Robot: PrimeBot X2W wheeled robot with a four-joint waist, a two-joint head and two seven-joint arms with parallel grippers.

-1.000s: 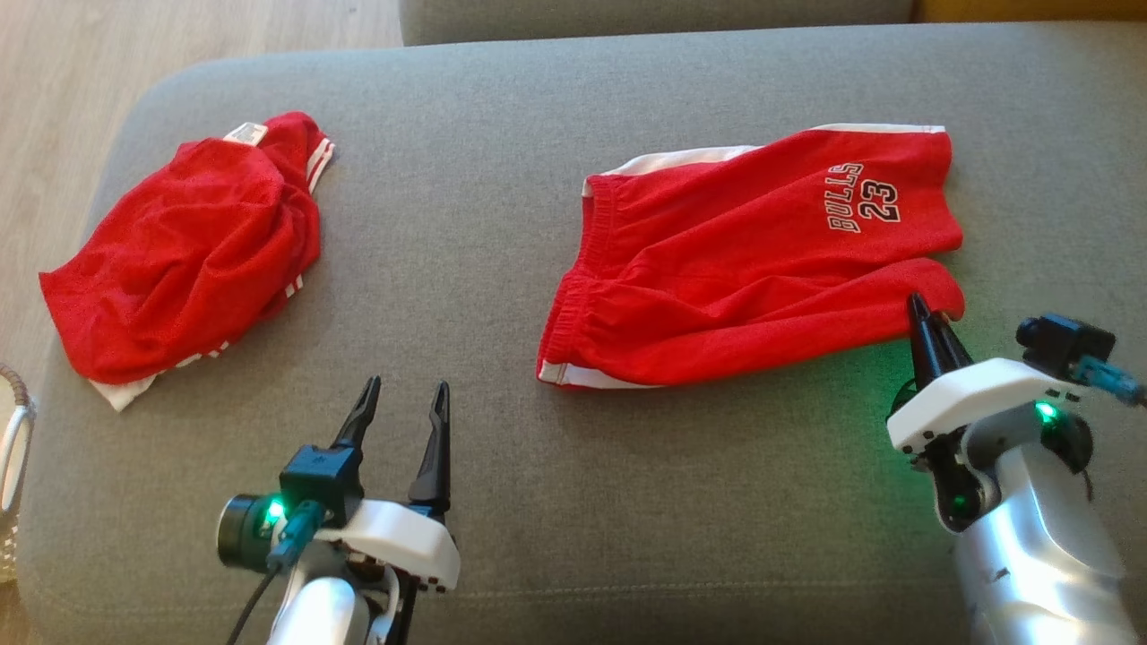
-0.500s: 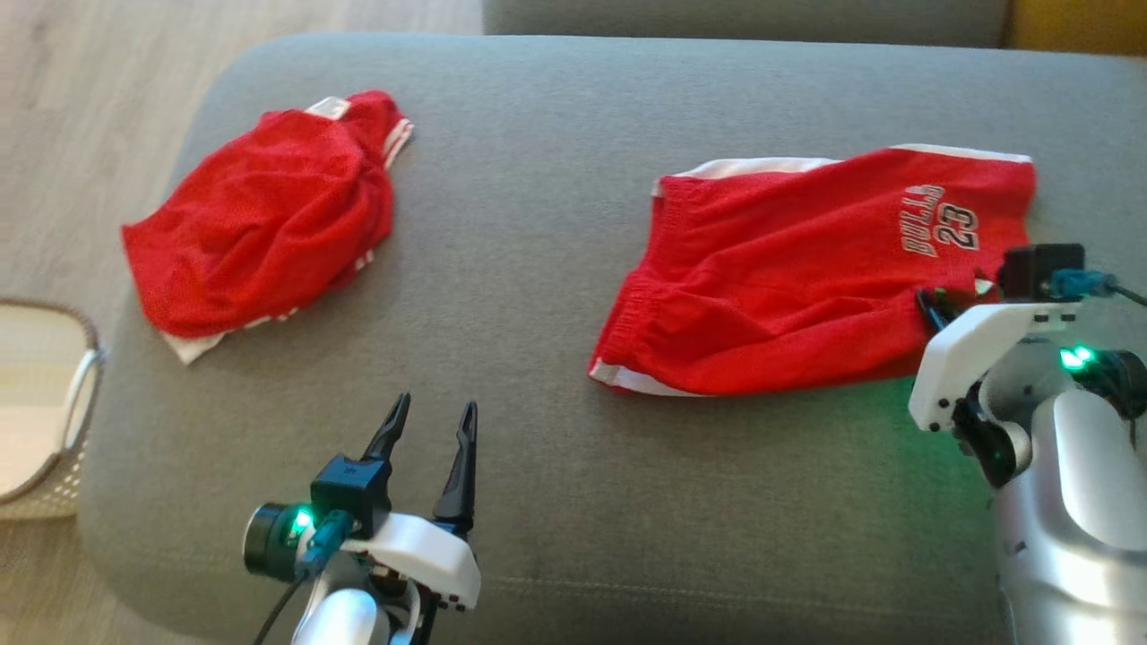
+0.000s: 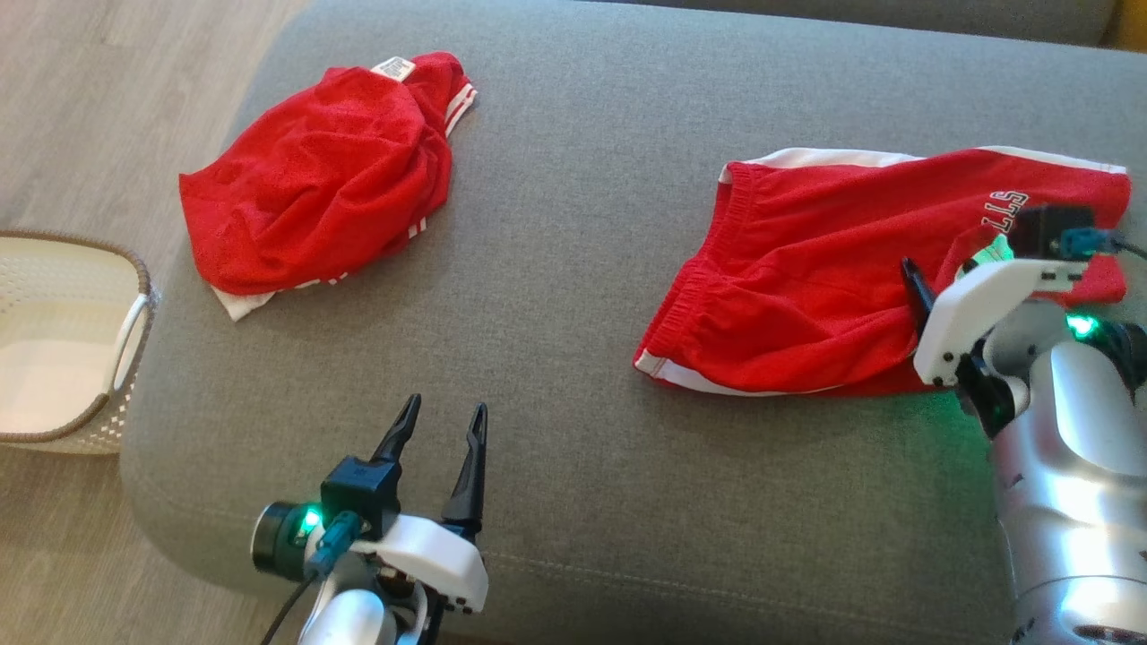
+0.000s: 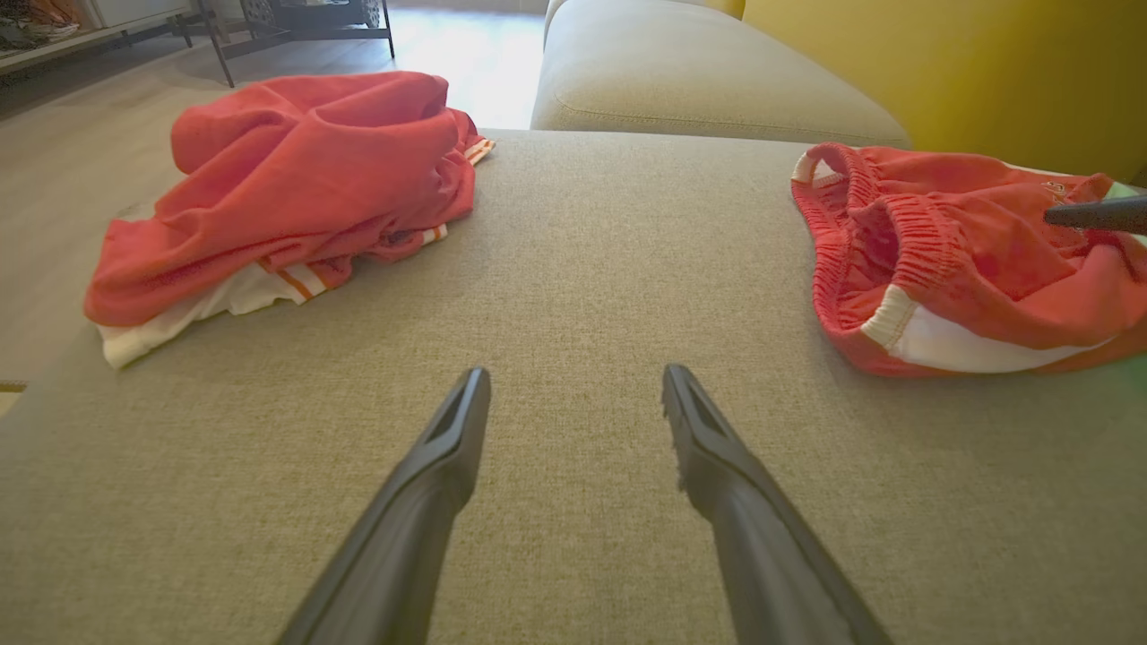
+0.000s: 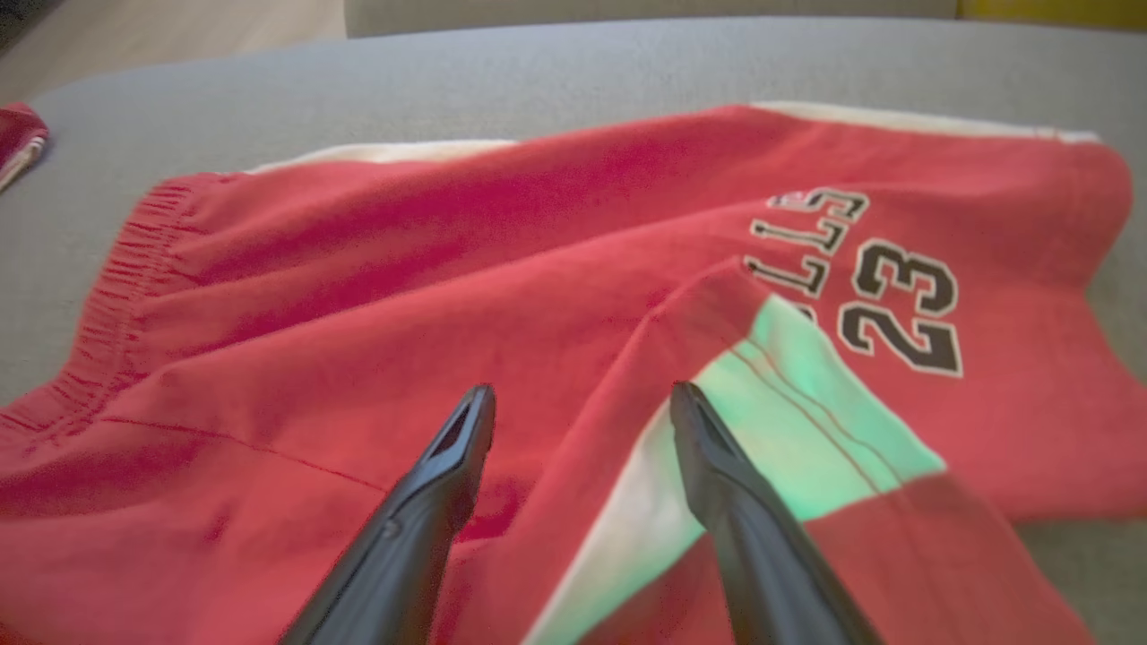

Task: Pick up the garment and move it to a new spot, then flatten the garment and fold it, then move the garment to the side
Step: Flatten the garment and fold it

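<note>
The garment, red shorts (image 3: 806,278) printed with a name and 23, lies spread on the right of the grey cushion (image 3: 556,269). Its near leg corner is turned over onto the front, showing a white stripe (image 5: 806,403) lit green. My right gripper (image 5: 582,394) hovers open just above that turned flap, and one dark finger (image 3: 916,291) shows over the red cloth. My left gripper (image 3: 448,405) stands open over bare cushion at the front left, well apart from the shorts (image 4: 941,251), with nothing between its fingers (image 4: 448,466).
A second red garment (image 3: 323,188) with white trim lies bunched at the cushion's far left. A pale woven basket (image 3: 134,305) stands on the wooden floor left of the cushion. Another cushion (image 4: 699,81) and a yellow wall lie beyond.
The head camera has swung, shifting the whole picture right. My right gripper, shut on the shorts' near leg corner, carried it up over the shorts and has opened, leaving the flap folded over.
</note>
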